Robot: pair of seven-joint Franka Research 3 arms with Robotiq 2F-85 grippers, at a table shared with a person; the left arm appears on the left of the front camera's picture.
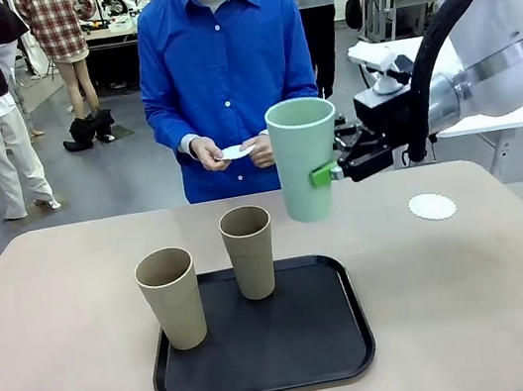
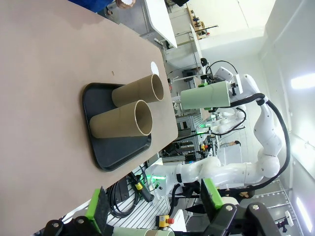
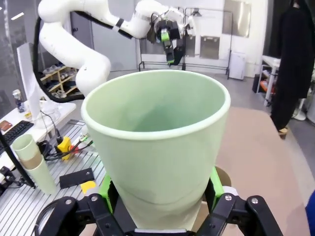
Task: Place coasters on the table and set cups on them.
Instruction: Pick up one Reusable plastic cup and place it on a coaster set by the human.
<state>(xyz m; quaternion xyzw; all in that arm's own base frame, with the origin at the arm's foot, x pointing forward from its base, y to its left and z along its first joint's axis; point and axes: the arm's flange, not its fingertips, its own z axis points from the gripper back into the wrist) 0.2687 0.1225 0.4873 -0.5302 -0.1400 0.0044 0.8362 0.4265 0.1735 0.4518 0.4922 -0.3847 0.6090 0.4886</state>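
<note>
Right fingers [image 1: 321, 174] around mint cup [image 1: 305, 153], midair

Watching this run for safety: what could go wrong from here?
The right gripper holds the mint green cup in the air, gripped low, so it might tip or slip. The coaster on the table is small; the cup could land off-centre or nudge it. The person's hands, holding a second coaster, are near the cup and could get bumped.
</note>
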